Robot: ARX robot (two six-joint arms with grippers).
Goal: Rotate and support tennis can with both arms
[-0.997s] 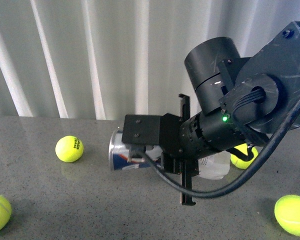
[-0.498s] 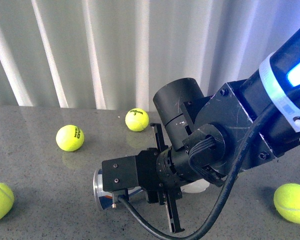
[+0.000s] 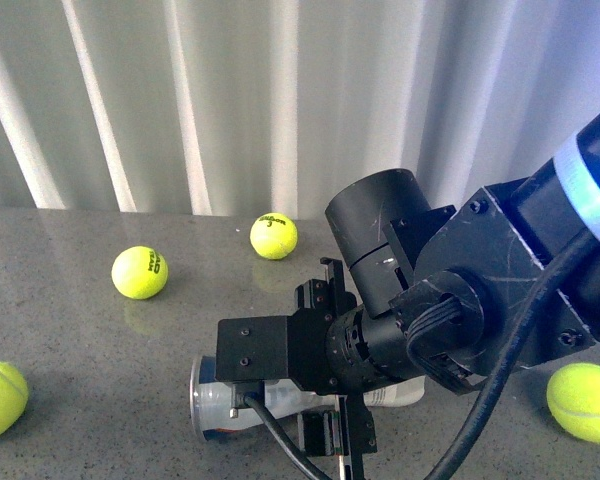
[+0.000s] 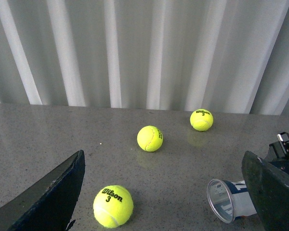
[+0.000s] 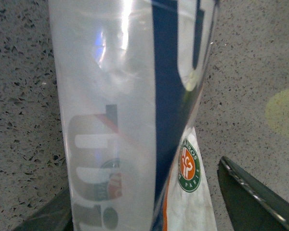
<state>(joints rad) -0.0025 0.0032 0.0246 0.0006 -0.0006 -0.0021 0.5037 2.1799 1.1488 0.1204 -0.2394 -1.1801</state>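
The tennis can [image 3: 242, 400] is seen lying on its side on the grey table [image 3: 80, 340], at the lower centre of the front view, with its metal-rimmed open end turned toward the left of the frame. The right gripper [image 5: 144, 204] is placed over the can's middle. In the right wrist view the label fills most of the picture, and a dark finger [image 5: 253, 192] is seen at the lower right with a strip of bare table between it and the can. The claw is therefore judged to be released around the can, not clamped on it.

The left gripper [image 4: 162, 156] is held well apart from the can. Its two fingers are spread wide at the lower corners of the left wrist view, with nothing held between them, and the can is seen low at the right of that frame.

Five tennis balls [image 3: 139, 272] are scattered over the table, none touching the can.

The task is judged to be at an early stage. The can has been straddled by one arm, but no firm grasp is shown, the can has not been turned upright, and no support has yet been given by the left arm
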